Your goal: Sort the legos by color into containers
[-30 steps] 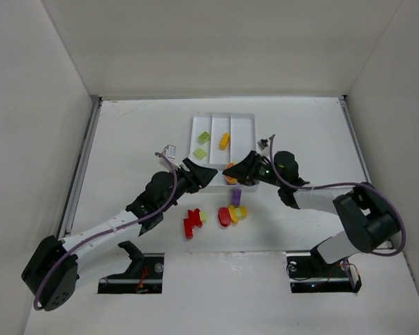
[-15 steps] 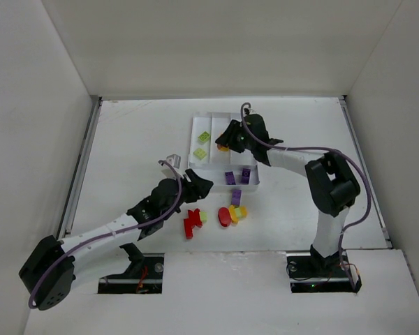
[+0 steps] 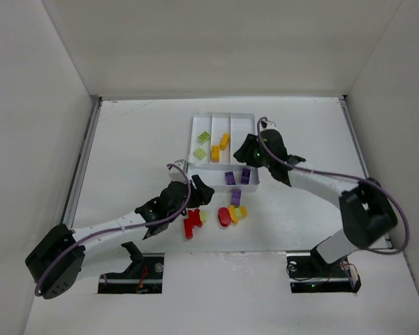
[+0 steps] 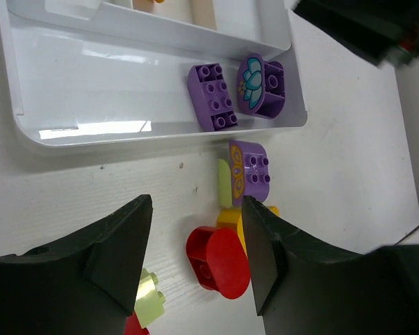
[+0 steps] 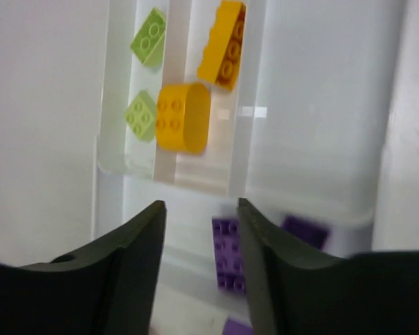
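The white tray point(image 3: 250, 118) holds two light green bricks point(image 3: 202, 144) in its left section, two yellow-orange bricks point(image 3: 219, 147) in the middle one and two purple bricks point(image 3: 237, 176) in the crosswise one. Loose on the table lie a purple brick point(image 3: 236, 197), a yellow one point(image 3: 238, 212), a red oval one point(image 3: 224, 217), red bricks point(image 3: 190, 223) and a light green one point(image 3: 203, 216). My left gripper point(image 3: 199, 195) is open and empty between the tray's near rim and the loose red bricks. My right gripper point(image 3: 248, 150) is open and empty over the tray point(image 5: 321, 105), the yellow-orange bricks point(image 5: 184, 117) ahead of it.
White walls close in the table on three sides. The tray's right long section point(image 3: 242, 136) has no bricks in it. In the left wrist view, the loose purple brick point(image 4: 250, 171) lies just outside the tray's near rim point(image 4: 160, 136).
My right gripper carried a yellow-orange brick to the tray's middle section, let it go and drew back to the right. My left gripper moved back from the tray toward the loose bricks.
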Motion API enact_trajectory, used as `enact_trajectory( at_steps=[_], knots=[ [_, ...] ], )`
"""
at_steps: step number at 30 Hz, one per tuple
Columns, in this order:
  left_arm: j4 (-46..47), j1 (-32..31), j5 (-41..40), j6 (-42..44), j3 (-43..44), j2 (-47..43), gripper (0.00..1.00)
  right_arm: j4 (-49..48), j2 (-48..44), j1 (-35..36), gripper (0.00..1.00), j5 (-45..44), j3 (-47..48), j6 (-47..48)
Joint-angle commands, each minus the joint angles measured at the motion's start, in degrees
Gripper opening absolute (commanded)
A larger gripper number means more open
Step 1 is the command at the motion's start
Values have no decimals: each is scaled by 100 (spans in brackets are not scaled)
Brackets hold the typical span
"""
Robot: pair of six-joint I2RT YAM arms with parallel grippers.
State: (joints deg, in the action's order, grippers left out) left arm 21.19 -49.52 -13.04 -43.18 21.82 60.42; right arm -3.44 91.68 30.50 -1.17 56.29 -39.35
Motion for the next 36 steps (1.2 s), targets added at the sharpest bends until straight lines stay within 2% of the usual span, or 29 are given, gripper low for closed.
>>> enact_trajectory(
  at_steps=[1, 2, 4, 7, 9, 13, 22, 27, 29, 31, 36],
  knots=[
    [228, -62, -85, 187, 138, 118, 51, -254, -1097, 337, 44, -577, -1099, 95],
    [228, -62, -76, 196, 164, 162, 51, -201, -1361, 425, 42, -673, -1407, 60],
    [228, -80, -76, 222, 243, 250, 51, 0, -1870, 688, 45, -893, -1874, -2],
    [228, -45, -111, 214, 287, 268, 51, 474, -2382, 1198, 71, -1201, -2131, -20],
    [219, -1, -111, 187, 296, 268, 51, 686, -2374, 1497, 80, -1271, -2070, -20],
    [228, -36, -111, 152, 314, 251, 51, 722, -1883, 1814, 82, -1421, -1833, -72],
    [96, 25, -252, 108, 112, -110, 51, 687, -1030, 2034, 68, -1659, -1411, -99],
    [96, 34, -234, 108, 103, -92, 51, 634, -696, 2034, 49, -1913, -1305, -90],
    [96, 26, -226, 108, 103, -92, 51, 643, -713, 2034, 39, -2027, -1322, -116],
    [78, 52, -191, 90, 103, -118, 51, 617, -861, 2034, 34, -2063, -1384, -151],
    [-133, 227, -15, -94, 112, -425, 53, 371, -1792, 1956, 32, -1695, -1595, -187]
  ],
)
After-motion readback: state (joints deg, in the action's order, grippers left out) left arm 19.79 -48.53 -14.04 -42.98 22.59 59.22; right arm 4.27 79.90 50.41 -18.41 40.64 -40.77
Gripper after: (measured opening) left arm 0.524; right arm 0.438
